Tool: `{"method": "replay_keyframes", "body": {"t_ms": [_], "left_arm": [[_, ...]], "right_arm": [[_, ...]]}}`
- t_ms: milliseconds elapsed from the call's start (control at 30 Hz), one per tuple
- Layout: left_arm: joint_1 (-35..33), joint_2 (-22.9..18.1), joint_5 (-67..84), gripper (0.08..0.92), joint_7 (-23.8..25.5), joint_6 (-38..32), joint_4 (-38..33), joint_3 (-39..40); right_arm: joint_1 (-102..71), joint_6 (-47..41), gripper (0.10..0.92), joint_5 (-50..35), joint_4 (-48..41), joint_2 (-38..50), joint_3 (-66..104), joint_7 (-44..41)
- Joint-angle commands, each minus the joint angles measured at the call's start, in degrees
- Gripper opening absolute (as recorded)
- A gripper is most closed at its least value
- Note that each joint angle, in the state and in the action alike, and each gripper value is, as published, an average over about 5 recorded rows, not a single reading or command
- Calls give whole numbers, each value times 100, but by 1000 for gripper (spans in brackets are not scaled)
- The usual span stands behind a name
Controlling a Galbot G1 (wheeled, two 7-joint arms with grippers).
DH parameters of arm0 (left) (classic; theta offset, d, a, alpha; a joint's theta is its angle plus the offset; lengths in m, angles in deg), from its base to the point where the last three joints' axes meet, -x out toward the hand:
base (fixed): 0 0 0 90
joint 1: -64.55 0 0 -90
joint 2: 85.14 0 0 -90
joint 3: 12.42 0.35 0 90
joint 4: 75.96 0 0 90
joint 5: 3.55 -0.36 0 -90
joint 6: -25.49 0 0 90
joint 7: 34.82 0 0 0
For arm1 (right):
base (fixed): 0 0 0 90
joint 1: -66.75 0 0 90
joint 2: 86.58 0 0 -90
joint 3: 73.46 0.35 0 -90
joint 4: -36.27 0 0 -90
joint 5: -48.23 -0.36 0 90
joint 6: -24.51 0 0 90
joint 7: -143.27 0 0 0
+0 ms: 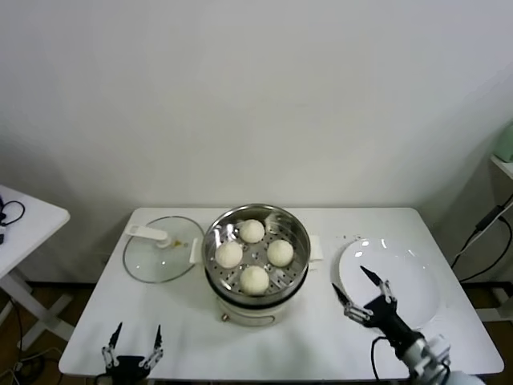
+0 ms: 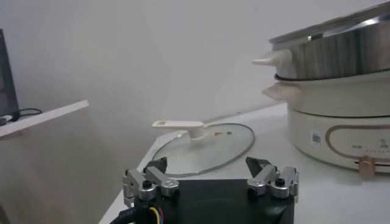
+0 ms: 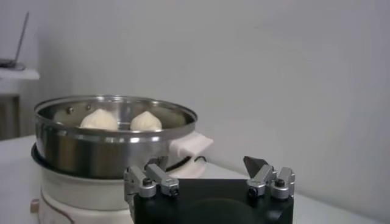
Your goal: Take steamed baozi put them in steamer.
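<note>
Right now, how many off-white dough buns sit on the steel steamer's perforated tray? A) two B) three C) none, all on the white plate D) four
D: the head view shows four off-white dough buns inside the shiny steel steamer; the flat white plate holds none.

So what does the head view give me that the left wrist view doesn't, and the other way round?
Of the two, only the head view shows inside the steamer: all four steamed baozi sit on its perforated tray. It also shows the bare white plate and the right gripper, open, at the plate's near edge.

Of the two, only the left wrist view shows the steamer's cream base from the side, with its printed panel.

Both show the glass lid lying flat on the table beside the steamer, and the left gripper, open and empty, near the table's front edge.
</note>
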Motion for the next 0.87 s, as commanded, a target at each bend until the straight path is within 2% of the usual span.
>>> {"method": "replay_keyframes", "body": {"t_ms": [33, 867], "left_arm": [[-13, 5, 21, 823, -7, -15, -22, 1], [-91, 23, 106, 823, 0, -65, -147, 22]], "right_arm": [[-1157, 1475, 823, 298, -301, -1741, 565, -137], [-935, 1520, 823, 483, -368, -2161, 359, -81]]}}
